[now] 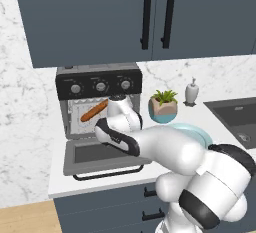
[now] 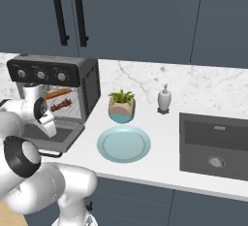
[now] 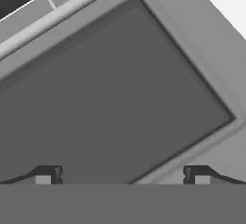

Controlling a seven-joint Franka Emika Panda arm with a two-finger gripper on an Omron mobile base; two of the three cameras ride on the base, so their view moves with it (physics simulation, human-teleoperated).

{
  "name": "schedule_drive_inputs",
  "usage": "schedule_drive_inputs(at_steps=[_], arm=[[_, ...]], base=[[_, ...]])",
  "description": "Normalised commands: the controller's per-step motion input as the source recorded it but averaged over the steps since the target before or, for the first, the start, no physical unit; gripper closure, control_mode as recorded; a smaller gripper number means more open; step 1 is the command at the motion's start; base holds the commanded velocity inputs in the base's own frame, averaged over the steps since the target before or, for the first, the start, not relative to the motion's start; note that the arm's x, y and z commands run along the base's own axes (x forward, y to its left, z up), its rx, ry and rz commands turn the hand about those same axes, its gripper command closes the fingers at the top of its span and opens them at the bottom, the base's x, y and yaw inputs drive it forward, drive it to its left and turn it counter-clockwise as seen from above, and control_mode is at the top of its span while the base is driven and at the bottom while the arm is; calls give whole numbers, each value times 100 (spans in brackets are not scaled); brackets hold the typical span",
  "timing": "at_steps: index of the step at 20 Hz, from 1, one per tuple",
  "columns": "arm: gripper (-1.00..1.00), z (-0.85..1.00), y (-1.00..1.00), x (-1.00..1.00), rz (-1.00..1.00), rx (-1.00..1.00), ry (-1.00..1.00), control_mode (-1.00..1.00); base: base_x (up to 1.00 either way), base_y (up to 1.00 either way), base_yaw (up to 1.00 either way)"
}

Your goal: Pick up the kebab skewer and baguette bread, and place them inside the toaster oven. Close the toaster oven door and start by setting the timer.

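Note:
The toaster oven stands at the left of the counter. Its door hangs open, dropped flat toward me. Inside, the orange-brown baguette bread lies on the wire rack. The dark chunked kebab skewer lies just below it. My gripper is open, fingertips wide apart with nothing between them. It points down at the door's glass window from close above. My arm covers the right part of the oven mouth in the left base view.
A light blue plate sits on the counter right of the oven. Behind it are a potted plant and a soap dispenser. A dark sink is at the right. Dark cabinets hang overhead.

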Motion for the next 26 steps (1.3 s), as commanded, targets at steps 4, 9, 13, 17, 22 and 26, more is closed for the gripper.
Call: schedule_drive_inputs(at_steps=[4,9,13,17,22,26], arm=[[-100,-6,0,75,0,0,0,-100],[-100,0,8,74,0,0,0,-100],[-100,0,15,69,-2,0,-1,-100],[-100,0,19,44,-6,0,-2,-100],[-100,0,6,-22,-9,0,-5,-100],[-100,6,0,-77,-9,1,-6,-100]], base=[[0,0,0],[0,0,0],[0,0,0],[0,0,0],[0,0,0],[0,0,0]])
